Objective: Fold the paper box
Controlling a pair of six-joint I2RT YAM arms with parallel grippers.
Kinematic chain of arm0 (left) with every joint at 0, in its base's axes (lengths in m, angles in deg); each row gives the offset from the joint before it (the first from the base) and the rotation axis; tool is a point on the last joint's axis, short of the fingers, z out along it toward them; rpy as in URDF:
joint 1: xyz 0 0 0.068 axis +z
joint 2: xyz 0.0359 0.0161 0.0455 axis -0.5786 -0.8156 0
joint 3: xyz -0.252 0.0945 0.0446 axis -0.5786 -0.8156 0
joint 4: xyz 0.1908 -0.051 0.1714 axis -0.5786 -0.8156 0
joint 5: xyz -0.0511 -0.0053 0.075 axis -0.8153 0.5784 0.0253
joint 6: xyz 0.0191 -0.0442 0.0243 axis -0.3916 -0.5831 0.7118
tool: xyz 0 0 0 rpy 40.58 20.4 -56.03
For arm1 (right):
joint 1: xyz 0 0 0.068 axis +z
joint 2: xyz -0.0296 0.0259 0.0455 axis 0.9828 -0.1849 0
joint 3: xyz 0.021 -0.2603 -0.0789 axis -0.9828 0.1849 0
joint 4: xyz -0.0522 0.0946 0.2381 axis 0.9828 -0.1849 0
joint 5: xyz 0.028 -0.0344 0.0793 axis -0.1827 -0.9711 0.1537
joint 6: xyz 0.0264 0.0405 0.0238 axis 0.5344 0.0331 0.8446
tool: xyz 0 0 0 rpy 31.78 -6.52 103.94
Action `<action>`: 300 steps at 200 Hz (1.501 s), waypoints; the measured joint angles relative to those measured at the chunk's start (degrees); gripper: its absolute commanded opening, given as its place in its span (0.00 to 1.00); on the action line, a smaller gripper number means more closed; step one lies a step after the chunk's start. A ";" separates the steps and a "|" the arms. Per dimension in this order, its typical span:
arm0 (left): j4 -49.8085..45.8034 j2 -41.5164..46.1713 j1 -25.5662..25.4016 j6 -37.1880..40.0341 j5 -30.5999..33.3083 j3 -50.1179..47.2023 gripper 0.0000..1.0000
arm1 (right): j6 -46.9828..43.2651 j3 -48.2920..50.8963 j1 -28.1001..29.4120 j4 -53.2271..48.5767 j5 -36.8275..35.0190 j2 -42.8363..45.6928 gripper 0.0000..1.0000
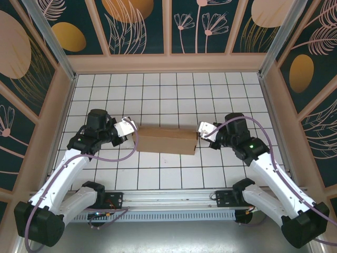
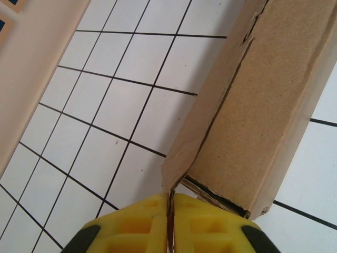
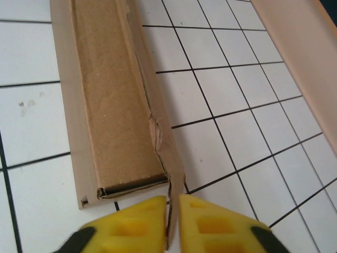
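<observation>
— White tabletop (image 1: 158, 179) ruled with black grid lines is stretching out under dark teal wall panels (image 1: 139, 23) patterned with gold flowers. Where is the plain brown corrugated cardboard paper box (image 1: 166, 139) lying?
— It is lying mid-table, lengthwise between the two arms, and is looking like a long, shallow, closed shape.
— What is the left gripper (image 1: 134, 132) with the yellow fingers (image 2: 131, 226) doing?
— Its jaws are pressing almost together, pinching a thin cardboard flap (image 2: 184, 158) that is sticking out of the box's left end. In the left wrist view the flap's edge is running straight down between the fingers.
— And the right gripper (image 1: 200, 133)?
— Its jaws are squeezing nearly closed on the side flap (image 3: 174, 179) at the right end.
— How is the cardboard looking?
— It is showing no markings. A small tear (image 3: 155, 132) is showing along the crease near the right end, and a dark slit is gaping at each end.
</observation>
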 measured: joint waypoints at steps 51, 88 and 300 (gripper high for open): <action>0.11 -0.17 -0.87 -0.52 0.87 0.15 0.00 | 2.71 -0.02 -0.11 -0.04 0.09 0.11 0.00; 0.02 -0.17 -1.84 -3.17 1.46 0.24 0.00 | 6.12 -0.83 0.04 -0.26 0.13 -1.05 0.00; -5.42 -6.67 -4.31 -52.19 3.19 10.12 0.00 | 54.25 -13.05 7.06 -3.61 -15.78 -13.38 0.00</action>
